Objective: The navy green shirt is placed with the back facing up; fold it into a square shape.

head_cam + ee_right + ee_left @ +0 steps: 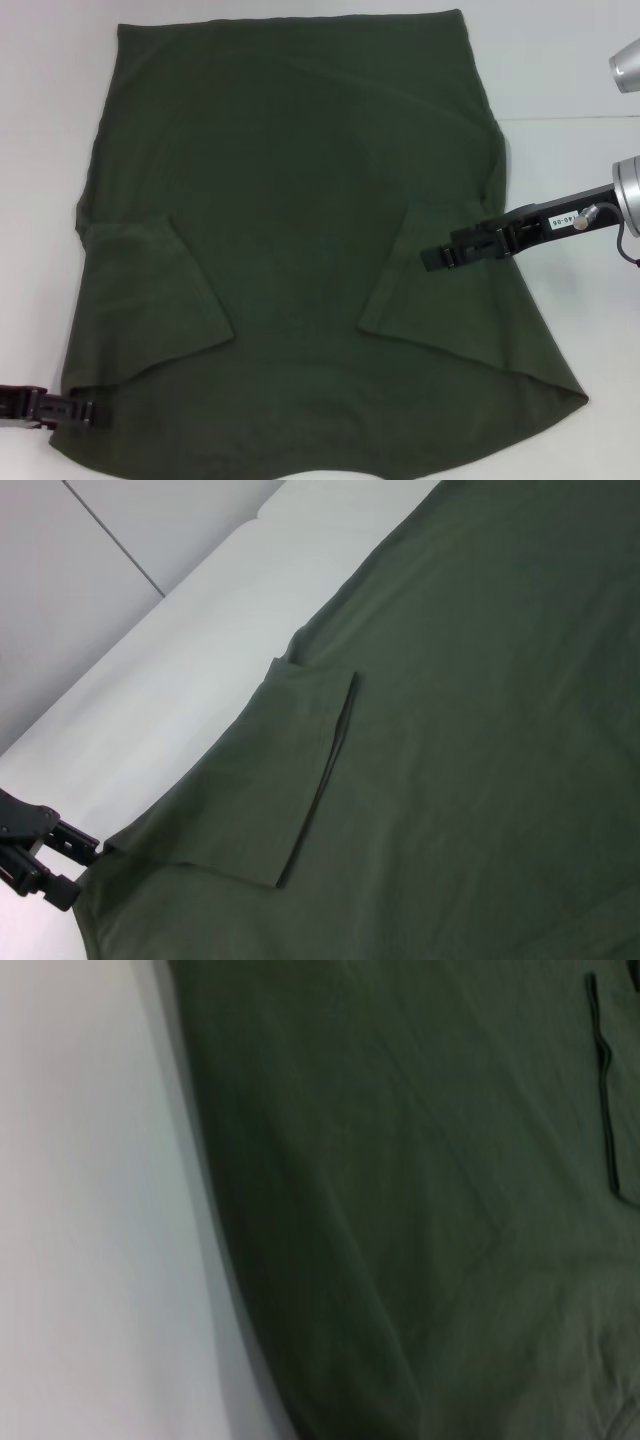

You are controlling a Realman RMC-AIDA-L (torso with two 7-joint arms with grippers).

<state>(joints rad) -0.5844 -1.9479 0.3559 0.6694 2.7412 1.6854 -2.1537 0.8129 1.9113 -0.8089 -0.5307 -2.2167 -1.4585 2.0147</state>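
1 navy green shirt is lying flat across the white table, both short sleeves folded inward over its body, the near hem spreading toward the robot. At the shirt's near left corner the left hand is sitting at the fabric edge; it is not pinching cloth. The right hand is hovering over the folded right sleeve; how far its fingers are spread I cannot tell.

The navy green shirt is being seen as soft, matt cloth with stitched hems. The table beneath is being shown as smooth, white and faintly glossy.
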